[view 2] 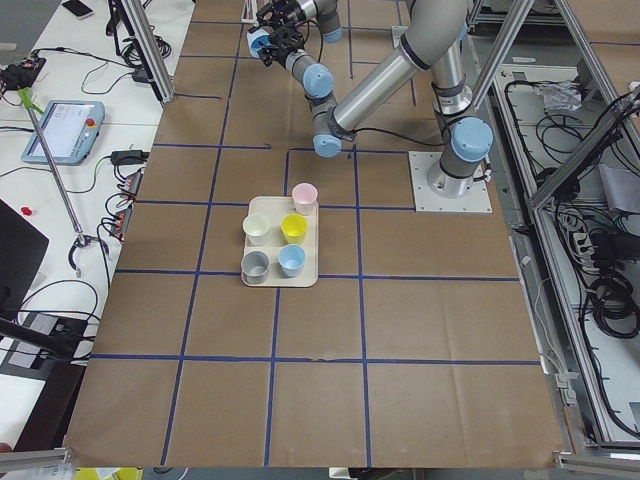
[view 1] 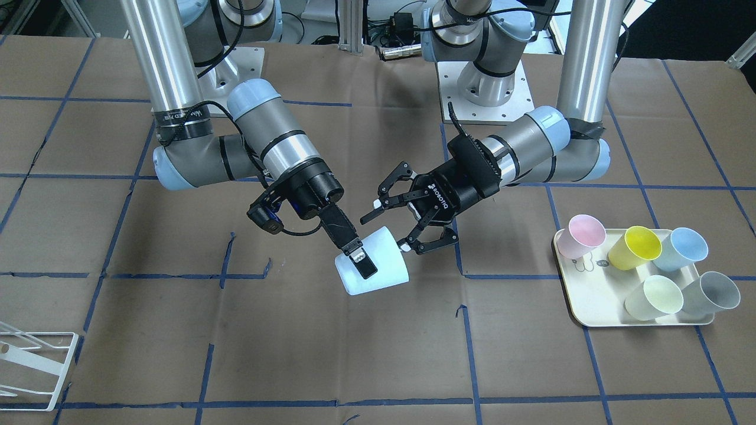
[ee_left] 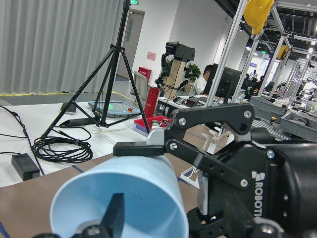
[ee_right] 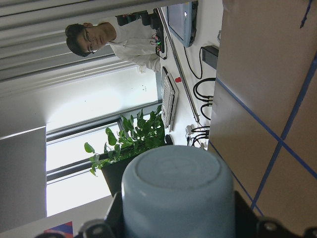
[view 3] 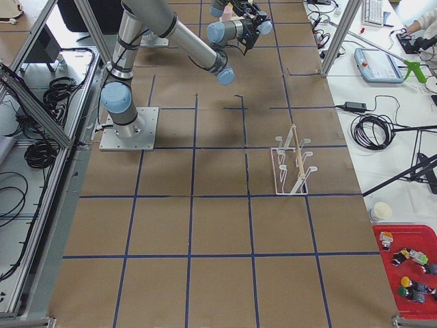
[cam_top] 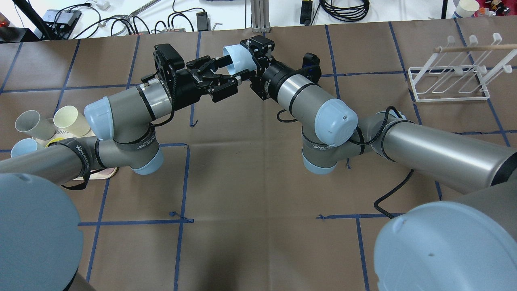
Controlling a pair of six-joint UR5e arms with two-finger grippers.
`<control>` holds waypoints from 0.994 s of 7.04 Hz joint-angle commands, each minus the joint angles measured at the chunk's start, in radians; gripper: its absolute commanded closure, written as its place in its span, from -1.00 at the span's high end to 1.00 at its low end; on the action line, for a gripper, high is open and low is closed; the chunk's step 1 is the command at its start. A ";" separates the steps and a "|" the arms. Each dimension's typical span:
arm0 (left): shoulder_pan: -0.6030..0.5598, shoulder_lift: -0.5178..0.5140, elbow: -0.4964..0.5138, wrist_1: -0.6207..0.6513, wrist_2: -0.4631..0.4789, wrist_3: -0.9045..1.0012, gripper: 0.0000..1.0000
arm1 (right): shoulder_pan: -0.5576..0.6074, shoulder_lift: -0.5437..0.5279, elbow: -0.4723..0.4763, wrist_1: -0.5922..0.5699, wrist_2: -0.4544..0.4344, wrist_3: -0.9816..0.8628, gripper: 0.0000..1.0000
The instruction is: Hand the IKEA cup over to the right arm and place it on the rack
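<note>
Right gripper (view 1: pixel 363 264) pinches the pale blue cup (view 1: pixel 384 260) by its base, aloft toward the table's far edge; left gripper (view 1: pixel 393 225) gapes wide around its mouth. Rack (cam_top: pixel 452 98) stands well apart toward the right edge, cup tray (view 1: pixel 582 298) at the left.

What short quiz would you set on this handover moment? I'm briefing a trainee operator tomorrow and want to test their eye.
1. True or false: the right gripper is shut on the light blue cup.
2. The left gripper is: A open at the cup's mouth, B shut on the cup, C out of view.
3. Fill in: the rack stands on the robot's ___ side.

Key: 1 true; 2 A; 3 right.
</note>
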 commanded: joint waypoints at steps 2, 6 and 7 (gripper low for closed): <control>0.105 0.077 -0.063 -0.003 -0.020 -0.004 0.98 | -0.008 -0.004 -0.012 0.000 0.000 -0.010 0.00; 0.309 0.115 -0.105 -0.005 -0.043 -0.004 0.98 | -0.214 -0.013 -0.041 0.003 0.007 -0.534 -0.12; 0.322 0.112 -0.094 -0.029 -0.036 -0.004 0.98 | -0.266 -0.013 -0.031 0.002 0.083 -0.682 -0.16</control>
